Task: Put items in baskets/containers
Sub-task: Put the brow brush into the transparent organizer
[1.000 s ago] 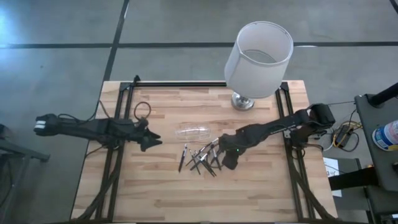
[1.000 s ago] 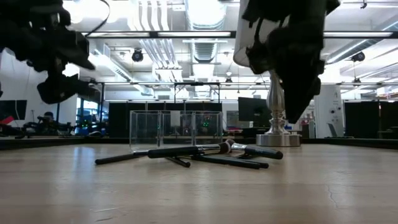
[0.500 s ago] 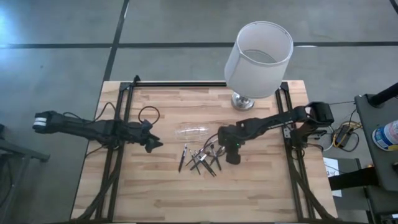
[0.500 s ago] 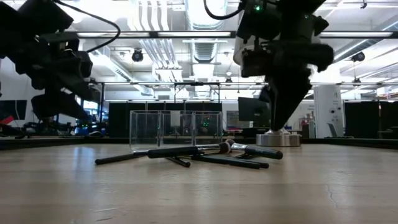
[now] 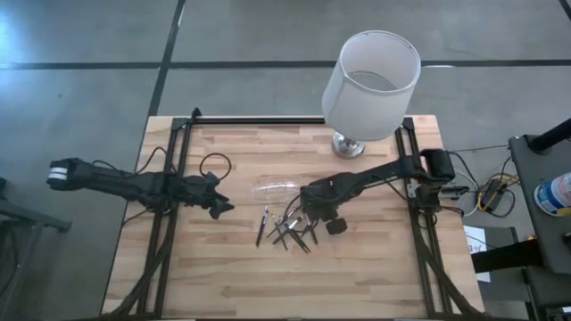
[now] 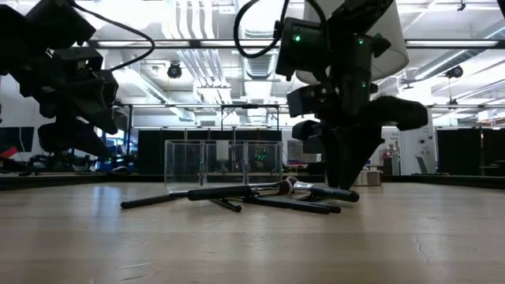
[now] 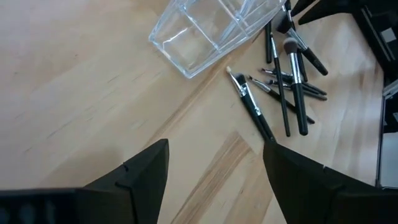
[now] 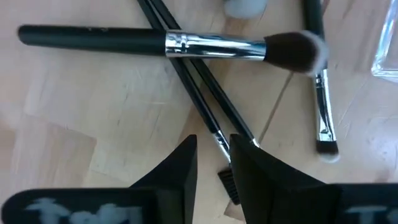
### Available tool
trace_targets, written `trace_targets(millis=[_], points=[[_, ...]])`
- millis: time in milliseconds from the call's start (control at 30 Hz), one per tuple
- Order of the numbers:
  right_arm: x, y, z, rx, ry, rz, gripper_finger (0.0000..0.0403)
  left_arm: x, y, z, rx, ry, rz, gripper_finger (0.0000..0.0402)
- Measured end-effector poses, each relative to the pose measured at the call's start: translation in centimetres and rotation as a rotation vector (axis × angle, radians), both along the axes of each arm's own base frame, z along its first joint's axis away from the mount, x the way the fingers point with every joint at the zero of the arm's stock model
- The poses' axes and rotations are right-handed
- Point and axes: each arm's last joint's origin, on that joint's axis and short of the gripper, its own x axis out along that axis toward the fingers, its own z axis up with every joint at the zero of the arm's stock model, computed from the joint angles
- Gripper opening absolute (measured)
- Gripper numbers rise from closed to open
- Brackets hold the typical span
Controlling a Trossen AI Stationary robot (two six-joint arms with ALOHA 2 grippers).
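Note:
Several thin brushes (image 5: 290,227) with dark handles and silvery ferrules lie crossed in a heap at the table's middle. Just behind them, a clear plastic container (image 5: 277,187) rests on the table. My right gripper (image 8: 214,146) points down over the heap's right side, its fingertips (image 6: 341,183) low among the brushes. The fingers are a narrow gap apart, and one thin black brush (image 8: 208,118) runs into that gap. My left gripper (image 7: 214,146) hangs open above bare wood, left of the heap (image 5: 223,205). My right gripper comes from above, pointing down, with one finger (image 8: 180,168) on each side of the thin brush's ferrule end (image 8: 219,142). The brush lies flat on the table under a thicker one. I cannot tell whether the fingers touch it.
A lamp with a white drum shade (image 5: 370,85) stands at the far right on a metal base (image 5: 348,145). A thick brush (image 8: 186,43) with a fluffy head lies across the thin ones. Black cable loops (image 5: 207,162) lie near the left arm. The near half of the table is bare wood.
My right gripper has sunk and gone toward the table's left, from beside the heap's right edge onto it, and its wrist has rolled strongly. The brushes and the container have stayed put.

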Motion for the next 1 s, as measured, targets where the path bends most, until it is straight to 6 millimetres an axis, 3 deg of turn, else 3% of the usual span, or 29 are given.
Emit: trace_targets(millis=[300, 1000], points=[[-0.6, 0.0, -0.4, -0.005, 0.010, 0.022, 0.0065, 0.1, 0.0, -0.1, 0.008, 0.009, 0.013, 0.0255], [-0.8, 0.1, -2.0, -0.016, 0.000, 0.126, 0.0063, 0.1, 0.0, -0.2, 0.000, 0.012, 0.029, 0.0255]])
